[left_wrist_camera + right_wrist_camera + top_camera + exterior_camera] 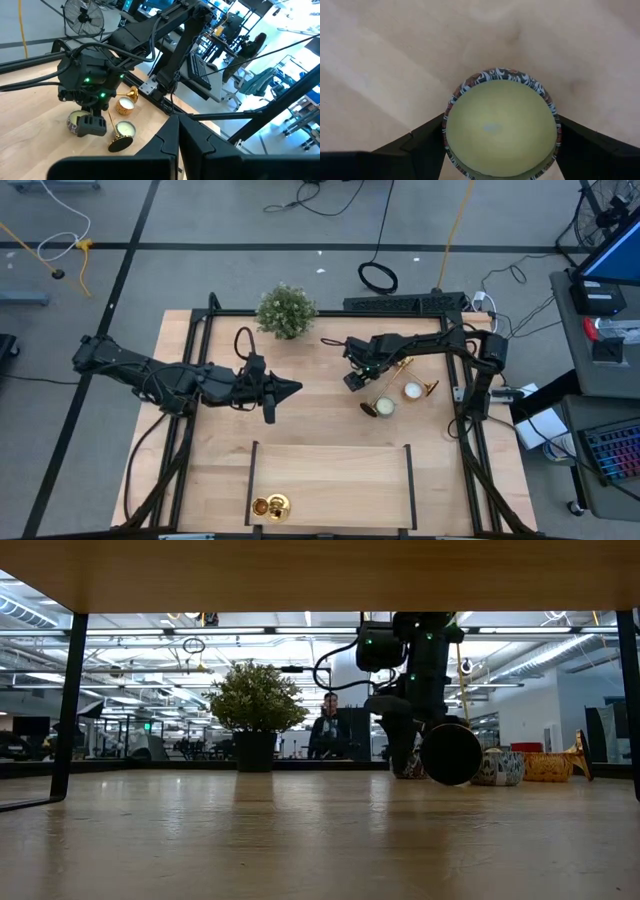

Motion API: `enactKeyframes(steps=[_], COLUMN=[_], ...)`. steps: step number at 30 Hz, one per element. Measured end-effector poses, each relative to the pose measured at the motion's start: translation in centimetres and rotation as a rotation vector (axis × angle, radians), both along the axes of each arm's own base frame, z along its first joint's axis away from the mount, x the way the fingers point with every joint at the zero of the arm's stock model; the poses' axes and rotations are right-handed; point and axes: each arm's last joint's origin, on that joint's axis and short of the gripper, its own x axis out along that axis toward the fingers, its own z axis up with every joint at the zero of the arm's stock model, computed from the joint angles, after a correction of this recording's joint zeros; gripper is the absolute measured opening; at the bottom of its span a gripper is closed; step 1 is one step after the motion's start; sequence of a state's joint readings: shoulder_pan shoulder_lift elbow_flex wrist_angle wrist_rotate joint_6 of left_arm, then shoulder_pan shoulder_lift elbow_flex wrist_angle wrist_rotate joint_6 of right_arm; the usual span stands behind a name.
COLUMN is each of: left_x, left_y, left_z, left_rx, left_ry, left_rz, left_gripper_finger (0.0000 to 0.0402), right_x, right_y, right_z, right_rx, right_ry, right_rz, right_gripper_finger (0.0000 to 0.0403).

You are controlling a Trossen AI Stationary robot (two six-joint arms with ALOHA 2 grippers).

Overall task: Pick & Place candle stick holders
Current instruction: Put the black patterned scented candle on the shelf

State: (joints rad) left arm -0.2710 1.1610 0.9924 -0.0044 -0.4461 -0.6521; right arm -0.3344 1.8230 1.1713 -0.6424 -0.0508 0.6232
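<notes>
A light wooden counter [330, 470] carries the scene, with both dark arms reaching inward over it. A bushy potted plant [285, 310] stands at the far edge. The left claw [283, 390] hangs mid-counter, its fingers together and holding nothing. The right claw [356, 376] straddles a patterned candle tin [501, 122], one finger [425, 137] on each side of it; whether it presses the tin cannot be told. Beside it lie two gold candle stick holders [400, 367], tipped on their sides among small candle cups [412, 391]. A third holder [270, 506] stands at the near edge.
</notes>
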Motion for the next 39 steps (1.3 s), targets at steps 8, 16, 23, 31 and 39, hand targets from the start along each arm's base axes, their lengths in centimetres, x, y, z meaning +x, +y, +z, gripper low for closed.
enactKeyframes(steps=[8,16,23,31,39], left_x=[0.0,0.0,-0.1,-0.3,-1.0], left_y=[0.0,0.0,0.1,-0.4,-0.8], left_z=[0.0,0.0,0.2,0.7,2.8], left_rx=[0.003,0.031,0.035,0.150,0.433], left_ry=[0.001,0.006,0.003,0.045,0.491], left_rz=[-0.002,-0.014,-0.046,-0.099,0.115], left_gripper_finger=[0.0017,0.0004,0.0018,0.0003,0.0002], right_x=[0.5,1.2,0.6,-0.3,-0.3], right_y=[0.1,0.4,1.7,3.0,3.2], right_z=[2.6,7.9,12.7,15.9,16.4], right_rx=[0.056,0.106,0.097,0.085,0.096], right_ry=[-0.107,-0.305,-0.477,-0.621,-0.654], right_rz=[0.037,0.093,0.157,0.137,0.113], right_gripper_finger=[0.0298,0.0302,0.0299,0.0301,0.0303])
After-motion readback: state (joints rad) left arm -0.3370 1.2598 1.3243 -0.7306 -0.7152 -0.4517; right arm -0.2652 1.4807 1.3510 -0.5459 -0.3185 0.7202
